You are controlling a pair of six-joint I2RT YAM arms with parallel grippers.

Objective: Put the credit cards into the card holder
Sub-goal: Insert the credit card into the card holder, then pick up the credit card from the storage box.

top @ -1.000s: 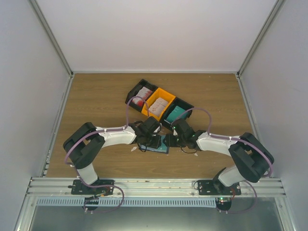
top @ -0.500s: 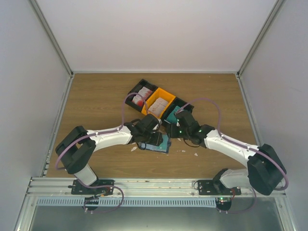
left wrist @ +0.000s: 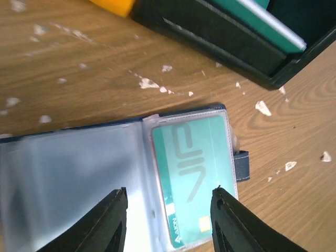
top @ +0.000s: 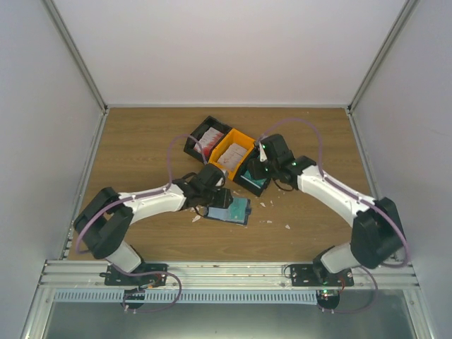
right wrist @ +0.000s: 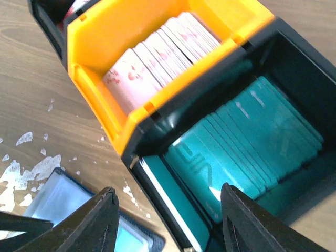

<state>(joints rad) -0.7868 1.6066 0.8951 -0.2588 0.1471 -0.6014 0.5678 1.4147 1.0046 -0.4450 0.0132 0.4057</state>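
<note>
Robot arms at work on a card-sorting job: a navy card holder (left wrist: 79, 173) lies open and flat on the wooden table (top: 141, 141), just in front of a slanted row of three bins. One teal card (left wrist: 194, 178) sits inside the clear sleeve nearest the holder's closing tab, while the neighbouring sleeve looks blank. The left hand (left wrist: 168, 194) hangs directly over the open holder with its fingers partly open and nothing gripped between them; whether they touch the plastic cannot be told.

The right hand (right wrist: 167, 191), its fingers likewise parted and holding nothing, hovers above the near end of the black bin (right wrist: 294, 68), where a stack of teal credit cards (right wrist: 247, 131) leans in a row. Touching that bin is the orange bin (right wrist: 105, 31), packed with white-and-pink credit cards (right wrist: 157, 58). A second black bin (top: 194, 138) at the far left end of the row holds white cards with red print (top: 210, 139). White scraps (left wrist: 149, 83) litter the table around the holder.
</note>
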